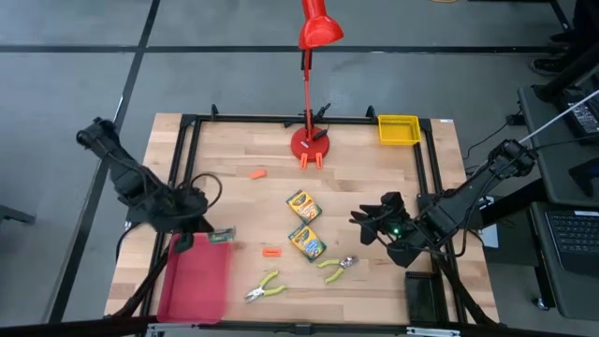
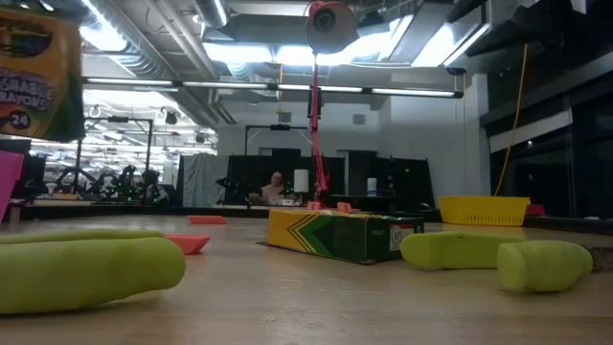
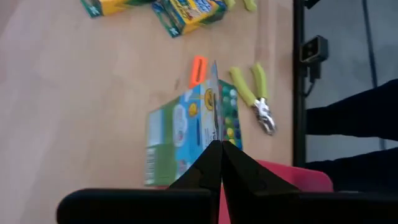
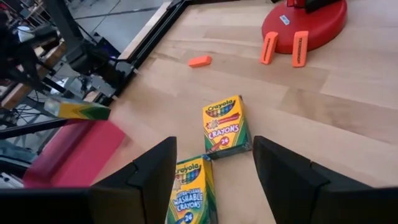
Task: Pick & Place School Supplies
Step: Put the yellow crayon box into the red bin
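Note:
My left gripper (image 1: 208, 234) is shut on a crayon box (image 3: 180, 130), which hangs above the far right corner of the red tray (image 1: 195, 281). The same box shows high up in the low view (image 2: 38, 67). Two more yellow-and-green crayon boxes (image 1: 302, 204) (image 1: 306, 241) lie flat mid-table. My right gripper (image 4: 214, 168) hovers open just to their right and holds nothing. Two green-handled pliers (image 1: 265, 288) (image 1: 335, 267) lie near the front edge. Small orange pieces (image 1: 257, 173) (image 1: 271, 251) lie on the wood. My left gripper pinches the crayon box between its two fingers at the box's near end (image 3: 214, 134). The fingers slant down from the table's left side. The box is lifted clear of table and tray, standing out beyond the fingertips and tilted.
The red lamp's base (image 1: 309, 143) stands at the far middle with two orange pieces against it. A yellow bin (image 1: 398, 129) sits at the far right corner. A black frame (image 1: 192, 122) rims the table. Bare wood lies between the tray and the crayon boxes.

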Robot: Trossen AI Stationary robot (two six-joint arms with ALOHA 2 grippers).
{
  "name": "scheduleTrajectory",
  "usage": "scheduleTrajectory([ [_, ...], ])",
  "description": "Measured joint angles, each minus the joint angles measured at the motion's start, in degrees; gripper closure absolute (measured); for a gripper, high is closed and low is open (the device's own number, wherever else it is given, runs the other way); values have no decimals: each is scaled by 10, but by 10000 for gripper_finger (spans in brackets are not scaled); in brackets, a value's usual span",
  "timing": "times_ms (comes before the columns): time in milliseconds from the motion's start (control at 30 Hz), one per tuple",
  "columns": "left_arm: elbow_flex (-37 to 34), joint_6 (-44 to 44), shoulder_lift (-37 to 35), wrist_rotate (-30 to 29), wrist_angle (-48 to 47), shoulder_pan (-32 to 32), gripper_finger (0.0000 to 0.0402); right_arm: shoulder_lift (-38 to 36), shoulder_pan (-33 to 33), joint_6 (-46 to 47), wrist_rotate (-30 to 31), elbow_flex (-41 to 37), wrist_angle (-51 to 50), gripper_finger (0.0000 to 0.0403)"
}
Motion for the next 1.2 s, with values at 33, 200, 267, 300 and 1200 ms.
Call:
scheduleTrajectory([
  [33,0,-15,1,-9,-2,-16,399,0,-2,-4,0,0,1,186],
  [200,0,-93,1,-50,-21,-88,399,0,-9,-12,-1,0,8,186],
  [267,0,-122,2,-62,-29,-113,399,0,-12,-14,-1,0,10,185],
  [300,0,-135,3,-68,-34,-125,399,0,-12,-16,-2,0,10,186],
  [1200,0,-298,119,-146,-121,-234,399,0,-15,-64,-7,0,35,185],
])
